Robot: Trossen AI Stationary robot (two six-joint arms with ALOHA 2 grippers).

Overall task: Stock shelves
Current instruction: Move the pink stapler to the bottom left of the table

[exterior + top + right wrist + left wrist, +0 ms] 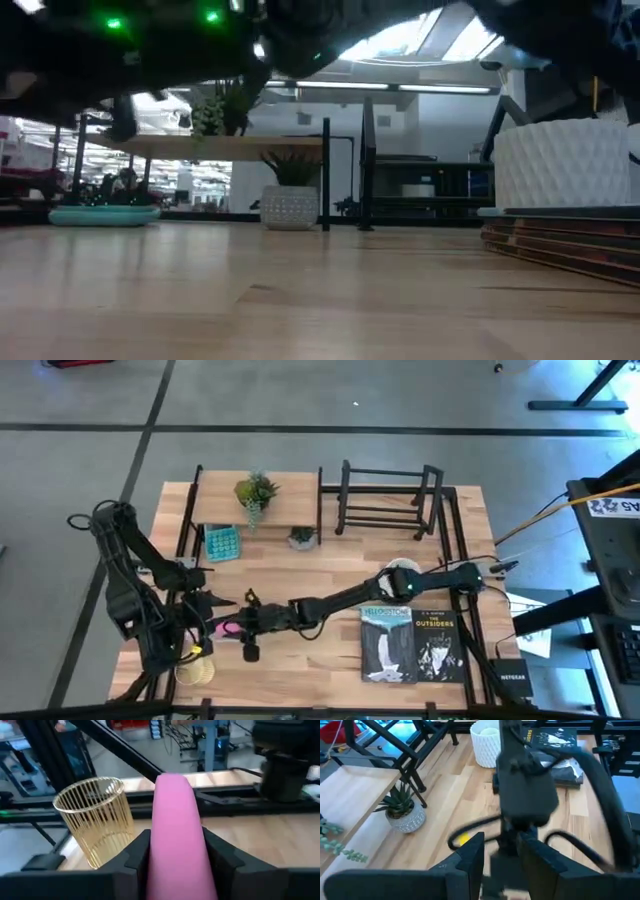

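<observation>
Overhead, my right arm stretches across the counter [330, 565] toward its front-left area, where the right pincer [246, 622] holds a pink object [177, 835]; from the right wrist, the two dark fingers [137, 852] press against either side of that pink cylinder-like body. I cannot tell what the pink object is beyond its rounded end. A gold wire cup [96, 820] stands upright just beside it, near the counter's front edge.

My left pincer [212, 605] sits close to the right one at the front-left; from the left wrist its fingers [472, 857] stand narrowly apart with nothing clearly gripped, the right arm's wrist housing crossing directly ahead.

The wood-board shelf [255, 510] stands at the back left of the counter, carrying a green plant [256, 491]. A teal object [221, 542] and a small potted succulent [302, 538] rest on the counter at its front edge. The black bar rack [390, 500] stands just to its right, at the back centre.

Two books [412, 643] lie flat at the front right, with a white textured pot [402, 582] just behind them.
</observation>
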